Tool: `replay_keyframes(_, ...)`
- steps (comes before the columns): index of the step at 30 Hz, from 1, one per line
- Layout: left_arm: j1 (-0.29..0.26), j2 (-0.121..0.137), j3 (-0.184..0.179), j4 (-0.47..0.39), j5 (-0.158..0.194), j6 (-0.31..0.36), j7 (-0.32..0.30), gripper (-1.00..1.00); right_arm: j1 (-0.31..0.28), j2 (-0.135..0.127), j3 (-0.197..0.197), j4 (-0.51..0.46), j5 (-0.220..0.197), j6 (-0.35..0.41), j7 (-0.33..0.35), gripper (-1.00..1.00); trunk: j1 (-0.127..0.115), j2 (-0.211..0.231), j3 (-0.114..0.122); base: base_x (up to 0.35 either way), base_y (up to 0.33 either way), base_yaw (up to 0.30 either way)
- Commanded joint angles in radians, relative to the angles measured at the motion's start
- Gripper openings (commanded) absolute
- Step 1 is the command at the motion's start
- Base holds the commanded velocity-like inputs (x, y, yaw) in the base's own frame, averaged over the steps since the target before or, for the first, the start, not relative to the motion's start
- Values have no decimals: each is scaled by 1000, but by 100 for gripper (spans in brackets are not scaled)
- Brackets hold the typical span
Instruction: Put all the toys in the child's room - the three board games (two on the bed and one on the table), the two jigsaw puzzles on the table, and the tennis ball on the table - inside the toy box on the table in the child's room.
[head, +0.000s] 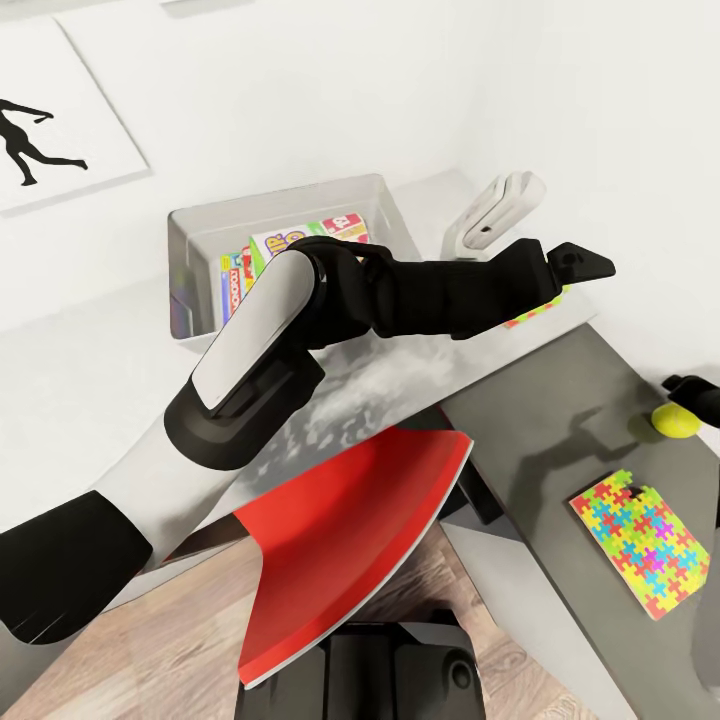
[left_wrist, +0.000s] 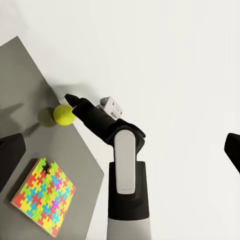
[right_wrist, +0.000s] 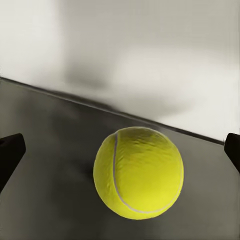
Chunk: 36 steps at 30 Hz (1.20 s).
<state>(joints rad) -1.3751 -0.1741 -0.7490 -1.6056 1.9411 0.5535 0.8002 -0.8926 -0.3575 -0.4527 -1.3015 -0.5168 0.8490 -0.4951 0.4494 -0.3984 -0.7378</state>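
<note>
Resting on the dark tabletop (right_wrist: 45, 140), the tennis ball (right_wrist: 138, 172) looked light, springy and prone to rolling, best pinched across its middle by the wide-spread right pincer (right_wrist: 120, 150).

The tennis ball (right_wrist: 138, 172) is set on the table's dark wing (right_wrist: 45, 140), between the two spread fingertips (right_wrist: 10, 152) of the right gripper (head: 690, 395), with a gap on either side. One jigsaw puzzle (head: 640, 543) is laid flat on the same wing, near the ball. Board games (head: 290, 250) are stood inside the toy box (head: 200, 225), well apart from the fingers.
</note>
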Motion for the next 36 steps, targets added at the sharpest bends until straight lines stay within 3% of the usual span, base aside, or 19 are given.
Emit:
replay_keyframes(1,-1,0,1,0,7,0,8,100,-2,-2,0,-1,-11,2,-9,100,1,-2,-1,0,0,0)
replay_keyframes(36,-1,0,0,-2,7,-3,8,100,-12,-12,1,0,-11,-16,-8,100,1,-2,-34,0,0,0)
